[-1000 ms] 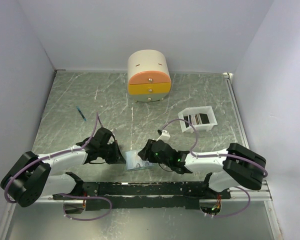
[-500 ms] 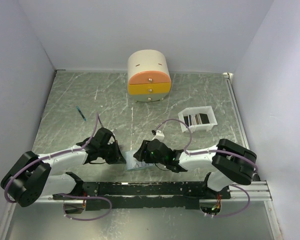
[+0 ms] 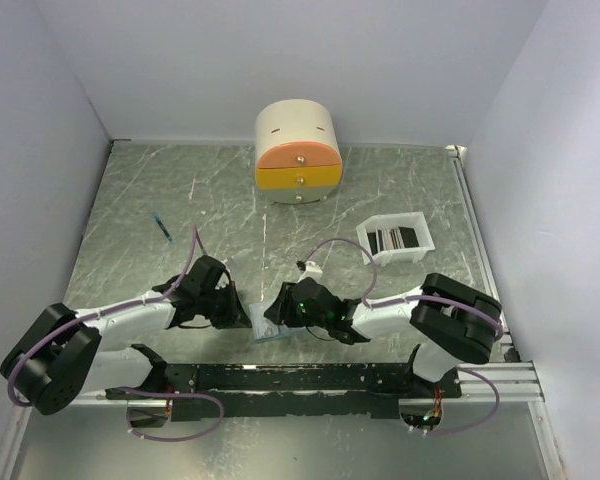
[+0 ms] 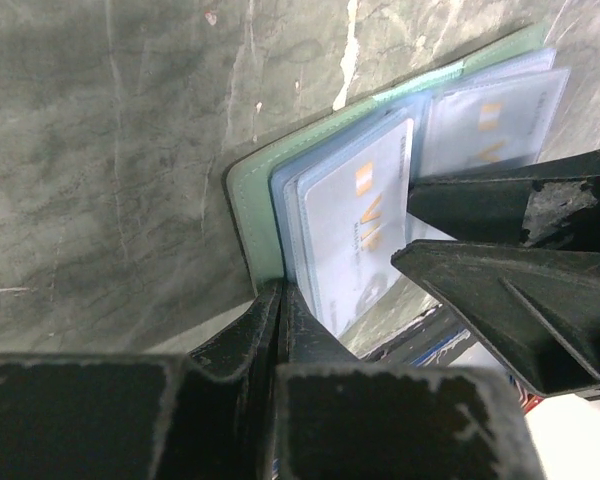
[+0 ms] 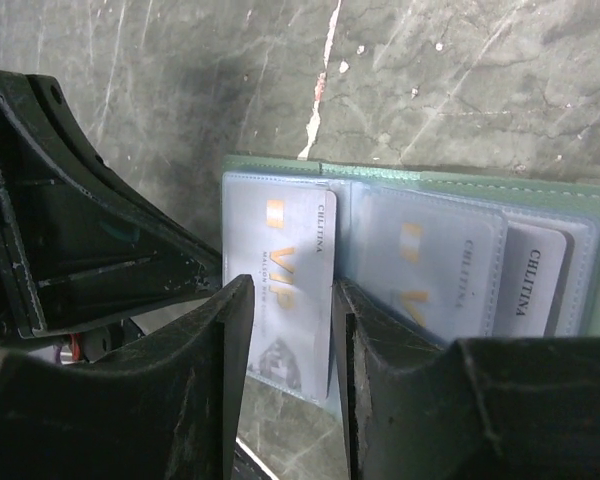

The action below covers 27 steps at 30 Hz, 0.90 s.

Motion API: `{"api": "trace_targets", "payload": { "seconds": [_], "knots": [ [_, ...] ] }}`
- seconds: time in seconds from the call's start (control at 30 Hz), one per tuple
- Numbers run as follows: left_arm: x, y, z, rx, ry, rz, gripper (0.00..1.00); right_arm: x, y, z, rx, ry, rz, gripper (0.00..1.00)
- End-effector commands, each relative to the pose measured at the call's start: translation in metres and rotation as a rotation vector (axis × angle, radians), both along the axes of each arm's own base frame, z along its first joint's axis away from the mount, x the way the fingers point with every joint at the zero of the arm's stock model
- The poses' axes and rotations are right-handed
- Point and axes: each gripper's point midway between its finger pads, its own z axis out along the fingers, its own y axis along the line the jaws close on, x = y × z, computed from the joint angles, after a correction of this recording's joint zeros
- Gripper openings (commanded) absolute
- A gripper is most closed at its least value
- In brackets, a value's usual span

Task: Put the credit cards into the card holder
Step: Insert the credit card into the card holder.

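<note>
The grey-green card holder (image 3: 276,327) lies open at the near edge between both arms. My left gripper (image 4: 280,300) is shut on its green cover (image 4: 248,190) at the outer left edge. My right gripper (image 5: 288,290) hangs over the leftmost pale blue pocket. Its jaws stand apart on either side of a pale VIP credit card (image 5: 285,265), which pokes partly out of that pocket. Two more pale cards (image 5: 435,262) sit in the neighbouring pockets. More dark striped credit cards (image 3: 398,238) lie in the white tray.
The white tray (image 3: 374,252) stands right of centre. A round cream-and-orange drawer box (image 3: 299,152) is at the back middle. A small blue stick (image 3: 161,227) lies on the left. Grey walls close off the table on three sides.
My right gripper has slid a little left over the card holder and its jaws have narrowed. The right elbow has swung left too. The left arm has not moved.
</note>
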Motion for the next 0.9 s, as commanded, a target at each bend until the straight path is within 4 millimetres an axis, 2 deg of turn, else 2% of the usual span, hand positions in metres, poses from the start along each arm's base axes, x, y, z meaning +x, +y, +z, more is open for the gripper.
{"api": "trace_targets", "payload": {
  "seconds": [0.0,0.1,0.27,0.4,0.47,0.7,0.73,0.77,0.87],
  "knots": [
    [-0.007,0.004,-0.006,0.032,0.013,-0.004,0.1,-0.005,0.016,0.006,0.023,-0.009,0.069,0.37],
    [-0.006,0.004,-0.004,0.03,0.006,-0.003,0.1,-0.002,0.02,0.008,-0.011,-0.028,0.092,0.37],
    [0.001,0.001,0.008,0.016,-0.037,-0.002,0.16,-0.001,0.007,0.006,-0.037,-0.039,0.068,0.38],
    [0.014,0.0,0.031,0.016,-0.122,-0.009,0.19,0.008,-0.003,0.017,-0.094,-0.102,0.053,0.41],
    [0.021,0.001,0.047,0.023,-0.175,-0.002,0.24,0.015,-0.006,0.03,-0.12,-0.145,0.044,0.43],
    [0.044,0.008,0.117,0.047,-0.348,0.013,0.51,0.039,-0.024,0.069,-0.206,-0.291,0.004,0.46],
    [0.046,0.009,0.126,0.049,-0.365,0.014,0.59,0.045,-0.029,0.075,-0.229,-0.322,0.003,0.46],
    [0.046,0.01,0.133,0.056,-0.375,0.012,0.97,0.052,-0.033,0.085,-0.246,-0.349,-0.013,0.46],
    [0.046,0.013,0.154,0.05,-0.42,0.007,0.97,0.073,-0.055,0.108,-0.347,-0.414,-0.066,0.47]
  ]
}}
